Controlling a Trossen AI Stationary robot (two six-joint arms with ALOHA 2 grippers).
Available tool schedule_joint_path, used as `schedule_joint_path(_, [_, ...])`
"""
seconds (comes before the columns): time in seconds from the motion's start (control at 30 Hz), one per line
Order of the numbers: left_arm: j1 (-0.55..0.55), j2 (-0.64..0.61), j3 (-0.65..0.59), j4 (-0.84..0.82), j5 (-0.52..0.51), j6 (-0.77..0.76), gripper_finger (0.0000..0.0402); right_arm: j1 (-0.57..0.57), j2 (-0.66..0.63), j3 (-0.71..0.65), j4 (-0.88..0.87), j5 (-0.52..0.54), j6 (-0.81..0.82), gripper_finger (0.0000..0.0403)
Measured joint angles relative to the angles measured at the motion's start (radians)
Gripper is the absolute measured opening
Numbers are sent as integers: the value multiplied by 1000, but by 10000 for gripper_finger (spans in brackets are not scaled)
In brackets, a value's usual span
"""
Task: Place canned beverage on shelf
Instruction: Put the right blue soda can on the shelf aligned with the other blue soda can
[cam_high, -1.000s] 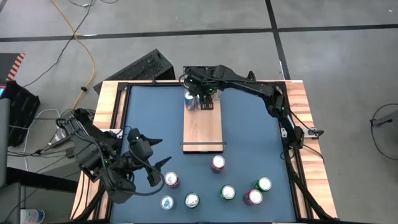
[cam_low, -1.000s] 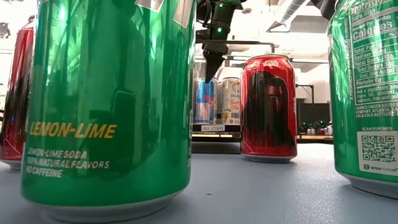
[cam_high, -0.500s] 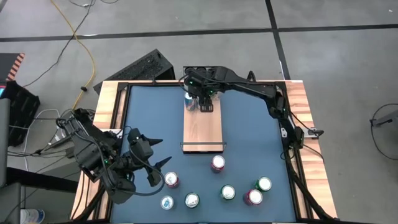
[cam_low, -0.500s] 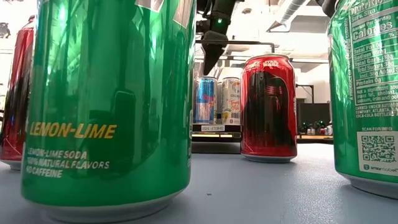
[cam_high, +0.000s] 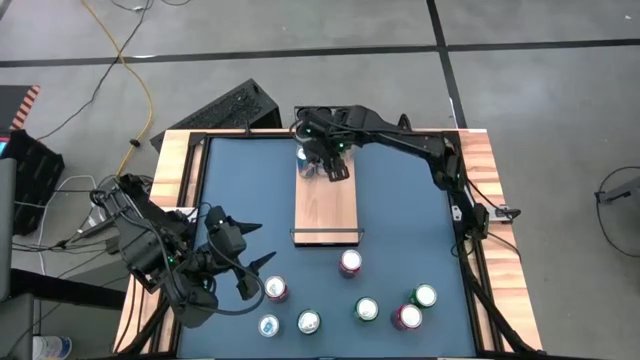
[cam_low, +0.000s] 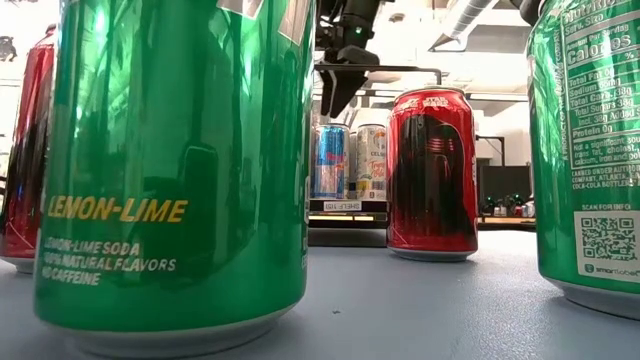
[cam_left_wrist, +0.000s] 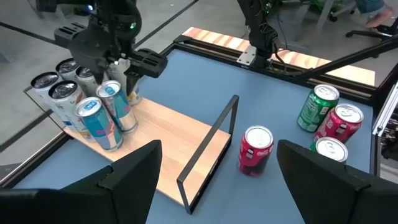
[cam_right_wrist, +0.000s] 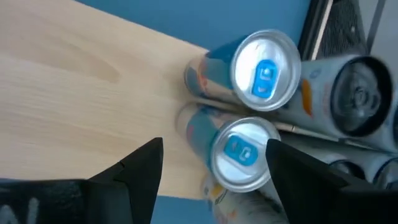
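The shelf (cam_high: 326, 208), a pale wood plank with a black wire rail at each short end, lies on the blue table. Several slim cans (cam_left_wrist: 99, 115) stand upright on its far end; two with blue tabs (cam_right_wrist: 264, 71) are nearest the plank's bare part. My right gripper (cam_high: 331, 168) hangs open just above them, fingers pointing steeply down (cam_low: 335, 95), touching nothing. My left gripper (cam_high: 258, 275) waits open over the table's near left, beside a red can (cam_high: 276, 290).
Loose cans stand near the table's front edge: a red one (cam_high: 350, 263) just past the shelf's near rail (cam_left_wrist: 208, 146), two green ones (cam_high: 367, 310) (cam_high: 425, 296), another red (cam_high: 407, 318), and two pale-topped (cam_high: 308, 322) (cam_high: 268, 325). The shelf's middle and near part are bare wood.
My right gripper has rolled at the wrist and risen a little above the cans on the shelf's far end, its fingers staying apart. The cans have stayed upright in place.
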Motion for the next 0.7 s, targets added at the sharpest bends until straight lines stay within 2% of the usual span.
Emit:
schedule_joint_path(0.2, [0, 0, 0, -3, 0, 0, 305, -30, 3, 0, 21, -7, -54, 286])
schedule_joint_path(0.37, [0, 0, 0, -4, -1, 0, 305, -49, 15, -21, 34, -63, -73, 286])
schedule_joint_path(0.7, [8, 0, 1, -8, -10, 1, 305, -65, 14, -38, 58, -59, -86, 286])
